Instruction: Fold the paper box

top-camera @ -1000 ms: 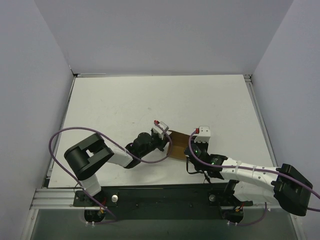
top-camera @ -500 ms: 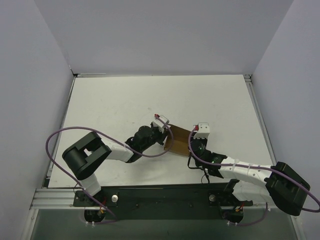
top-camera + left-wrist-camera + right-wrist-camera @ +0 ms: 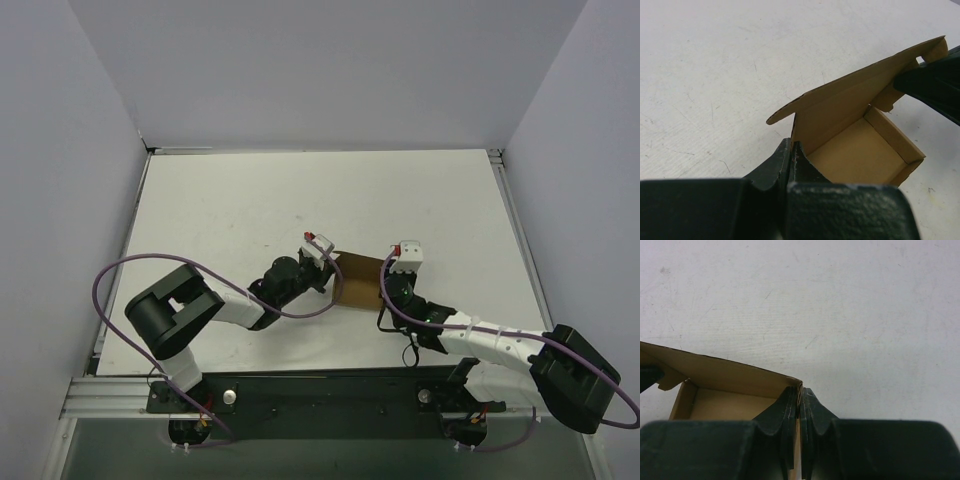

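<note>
The half-folded paper box (image 3: 358, 282) sits mid-table (image 3: 230, 210) between both arms, lid flap up. The left gripper (image 3: 791, 150) is pinched tight on one side wall, and the right gripper (image 3: 800, 392) is clamped on the opposite wall.

Matt brown cardboard paper box (image 3: 852, 155), scuffed matt white table (image 3: 715, 75)

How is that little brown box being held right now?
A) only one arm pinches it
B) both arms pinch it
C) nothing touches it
B: the left fingers and the right fingers are each shut on a wall of the paper box, on opposite sides.
</note>
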`<state>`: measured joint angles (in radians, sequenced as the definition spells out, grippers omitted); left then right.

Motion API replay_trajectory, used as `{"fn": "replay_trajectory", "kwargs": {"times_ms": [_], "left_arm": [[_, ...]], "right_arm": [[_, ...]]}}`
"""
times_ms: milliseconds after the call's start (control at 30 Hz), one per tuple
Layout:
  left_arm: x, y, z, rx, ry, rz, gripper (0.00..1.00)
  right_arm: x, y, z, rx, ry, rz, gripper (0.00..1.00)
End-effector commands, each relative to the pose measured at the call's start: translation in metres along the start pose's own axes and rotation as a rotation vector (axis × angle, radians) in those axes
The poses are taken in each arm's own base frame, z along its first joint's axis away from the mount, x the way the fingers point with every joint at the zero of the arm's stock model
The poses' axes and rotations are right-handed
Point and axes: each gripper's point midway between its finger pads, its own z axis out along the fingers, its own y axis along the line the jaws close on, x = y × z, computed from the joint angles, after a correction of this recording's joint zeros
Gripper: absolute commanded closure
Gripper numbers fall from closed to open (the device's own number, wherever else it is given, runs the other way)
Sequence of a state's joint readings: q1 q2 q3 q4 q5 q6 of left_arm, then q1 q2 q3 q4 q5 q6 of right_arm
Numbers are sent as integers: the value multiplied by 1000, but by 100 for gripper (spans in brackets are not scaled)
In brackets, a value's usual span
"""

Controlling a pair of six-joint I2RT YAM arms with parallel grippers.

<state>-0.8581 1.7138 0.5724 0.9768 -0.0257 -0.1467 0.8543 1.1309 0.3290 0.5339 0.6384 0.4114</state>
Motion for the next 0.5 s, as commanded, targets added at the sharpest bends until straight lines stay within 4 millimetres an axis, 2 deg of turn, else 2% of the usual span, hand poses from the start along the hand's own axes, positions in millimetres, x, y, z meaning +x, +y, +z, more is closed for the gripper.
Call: {"fn": "replay_trajectory", "kwargs": {"times_ms": [0, 233, 467], "left_arm": [[-47, -64, -1, 267, -148, -23, 100], [-36, -72, -4, 305, -141, -46, 100], [-31, -71, -5, 299, -138, -45, 100]], "right_arm": [[-62, 65, -7, -260, -121, 196, 100], [-51, 80, -9, -353, -90, 193, 100], [-27, 78, -9, -354, -39, 173, 100]]}}
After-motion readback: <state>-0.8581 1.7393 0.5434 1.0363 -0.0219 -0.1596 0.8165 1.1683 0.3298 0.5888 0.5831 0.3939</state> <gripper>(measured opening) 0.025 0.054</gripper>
